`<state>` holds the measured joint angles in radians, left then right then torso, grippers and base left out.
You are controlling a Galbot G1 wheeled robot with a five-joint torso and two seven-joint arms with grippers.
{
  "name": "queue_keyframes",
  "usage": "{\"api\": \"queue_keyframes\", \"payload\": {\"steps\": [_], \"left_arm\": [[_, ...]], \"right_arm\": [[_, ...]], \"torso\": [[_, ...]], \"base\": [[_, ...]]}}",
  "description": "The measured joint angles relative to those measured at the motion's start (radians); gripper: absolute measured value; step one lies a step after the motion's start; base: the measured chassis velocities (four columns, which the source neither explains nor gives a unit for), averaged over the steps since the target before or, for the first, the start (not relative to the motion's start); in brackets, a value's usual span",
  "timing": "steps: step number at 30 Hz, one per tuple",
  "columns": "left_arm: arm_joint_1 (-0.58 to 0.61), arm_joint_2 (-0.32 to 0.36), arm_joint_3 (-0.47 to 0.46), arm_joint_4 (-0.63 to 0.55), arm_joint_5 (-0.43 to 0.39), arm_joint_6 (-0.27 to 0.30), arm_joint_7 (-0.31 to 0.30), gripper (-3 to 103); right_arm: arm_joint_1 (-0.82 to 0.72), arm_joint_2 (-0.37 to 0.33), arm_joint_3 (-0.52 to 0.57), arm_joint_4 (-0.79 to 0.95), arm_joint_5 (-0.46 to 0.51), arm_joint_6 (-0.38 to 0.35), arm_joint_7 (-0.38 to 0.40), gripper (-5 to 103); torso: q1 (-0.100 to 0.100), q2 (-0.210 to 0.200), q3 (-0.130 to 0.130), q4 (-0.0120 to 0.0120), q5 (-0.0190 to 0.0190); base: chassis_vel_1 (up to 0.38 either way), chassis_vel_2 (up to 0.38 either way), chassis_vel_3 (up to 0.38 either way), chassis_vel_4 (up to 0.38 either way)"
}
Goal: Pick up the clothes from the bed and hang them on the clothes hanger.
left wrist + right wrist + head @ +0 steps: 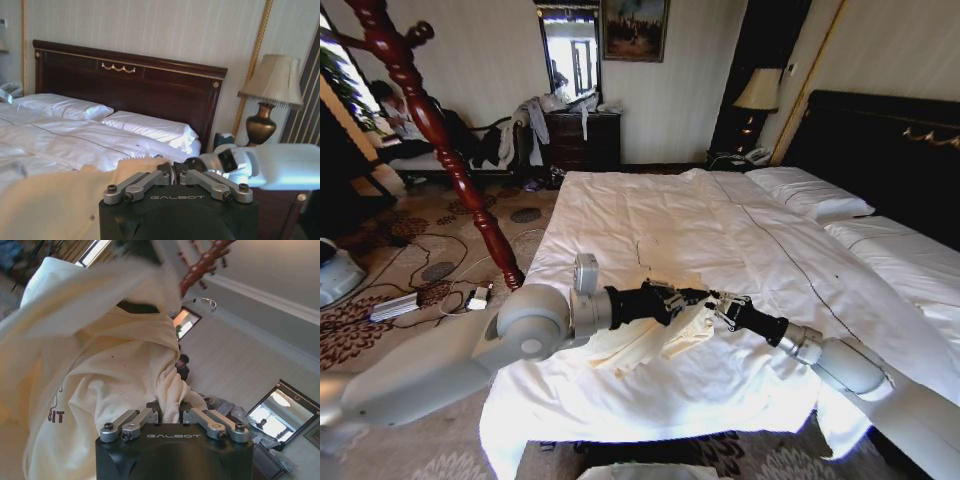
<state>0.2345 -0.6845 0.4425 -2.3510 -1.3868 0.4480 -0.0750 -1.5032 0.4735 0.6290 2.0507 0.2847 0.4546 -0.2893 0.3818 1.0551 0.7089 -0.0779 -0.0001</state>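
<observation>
So both arms are on the cream shirt point(655, 340) right now, near the foot edge of the bed point(720, 230). The left end effector point(692, 296) looks pinched shut on a fold of it, and in the left wrist view the cloth bunches right at the closed fingers. The right end effector point(720, 305) is part open around a gathered ridge of fabric, very clear in the right wrist view point(169, 412), with the rest of the shirt draped in front of it. The two meet almost tip to tip.

My take on doing this step well: the grips sit so close together that the shirt will hang as one lump, so they'd want to spread apart along the collar or shoulder line and lift clear of the white duvet without dragging it.

Further out, the red-brown coat stand point(440, 130) stands to the left beside the bed, with cables point(430, 300) on the carpet near its base. I can spot the hanger's silver hook just above the shirt in the right wrist view. Pillows point(810, 195) and the dark headboard point(890, 150) are at the far end, well out of the way.
</observation>
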Motion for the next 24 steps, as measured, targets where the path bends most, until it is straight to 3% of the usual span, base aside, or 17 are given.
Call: {"api": "queue_keyframes", "payload": {"steps": [4, 7, 10, 11, 12, 13, 17, 18, 19, 20, 22, 24], "left_arm": [[0.011, 0.016, -0.014, -0.022, 0.011, 0.026, -0.013, 17], [0.028, 0.041, -0.042, -0.052, 0.021, 0.054, -0.026, 33], [0.051, 0.065, -0.072, -0.076, 0.035, 0.065, -0.029, 39], [0.069, 0.085, -0.099, -0.095, 0.049, 0.067, -0.022, 49], [0.080, 0.097, -0.117, -0.109, 0.055, 0.066, -0.014, 49], [0.080, 0.097, -0.117, -0.109, 0.055, 0.066, -0.014, 49], [0.125, 0.157, -0.204, -0.150, 0.096, 0.044, 0.026, 72], [0.125, 0.157, -0.204, -0.150, 0.096, 0.044, 0.026, 72], [0.138, 0.170, -0.229, -0.152, 0.113, 0.033, 0.031, 72], [0.154, 0.189, -0.282, -0.153, 0.139, 0.012, 0.036, 82], [0.164, 0.204, -0.329, -0.153, 0.144, 0.000, 0.036, 82], [0.170, 0.228, -0.398, -0.153, 0.132, -0.016, 0.023, 93]], "right_arm": [[0.005, -0.002, 0.001, 0.010, 0.078, 0.001, 0.003, 15], [0.009, -0.006, 0.003, 0.014, 0.177, -0.001, 0.015, 15], [0.014, -0.009, 0.006, 0.011, 0.216, -0.005, 0.026, 15], [0.016, -0.010, 0.007, 0.006, 0.231, -0.008, 0.038, 15], [0.017, -0.010, 0.007, 0.002, 0.237, -0.011, 0.047, 15], [0.017, -0.010, 0.007, 0.002, 0.237, -0.011, 0.047, 15], [0.024, -0.002, 0.009, -0.026, 0.232, -0.024, 0.093, 15], [0.024, -0.002, 0.009, -0.026, 0.232, -0.024, 0.093, 15], [0.025, 0.001, 0.013, -0.035, 0.221, -0.026, 0.102, 15], [0.027, 0.006, 0.024, -0.050, 0.200, -0.024, 0.114, 15], [0.029, 0.009, 0.030, -0.063, 0.180, -0.014, 0.121, 15], [0.032, 0.013, 0.038, -0.080, 0.138, 0.007, 0.123, 15]], "torso": [[0.000, 0.000, 0.000, -0.0001, 0.0000], [0.000, 0.000, 0.000, -0.0001, 0.0000], [0.000, 0.000, 0.000, 0.0000, -0.0001], [0.000, 0.000, 0.000, 0.0000, -0.0001], [0.000, 0.000, 0.000, 0.0001, -0.0001], [0.000, 0.000, 0.000, 0.0001, -0.0001], [0.000, 0.000, 0.000, 0.0000, 0.0002], [0.000, 0.000, 0.000, 0.0000, 0.0002], [0.000, 0.000, 0.000, 0.0000, 0.0000], [0.000, 0.000, 0.000, 0.0001, -0.0001], [0.000, 0.000, 0.000, 0.0000, -0.0001], [0.000, 0.000, 0.000, -0.0002, 0.0001]], "base": [[0.000, 0.000, 0.000, 0.000], [0.000, 0.000, 0.000, 0.000], [0.000, 0.000, 0.000, 0.000], [0.000, 0.000, 0.000, 0.000], [0.000, 0.000, 0.000, 0.000], [0.000, 0.000, 0.000, 0.000], [0.000, 0.000, 0.000, 0.000], [0.000, 0.000, 0.000, 0.000], [0.000, 0.000, 0.000, 0.000], [0.000, 0.000, 0.000, 0.000], [0.000, 0.000, 0.000, 0.000], [0.000, 0.000, 0.000, 0.000]]}}
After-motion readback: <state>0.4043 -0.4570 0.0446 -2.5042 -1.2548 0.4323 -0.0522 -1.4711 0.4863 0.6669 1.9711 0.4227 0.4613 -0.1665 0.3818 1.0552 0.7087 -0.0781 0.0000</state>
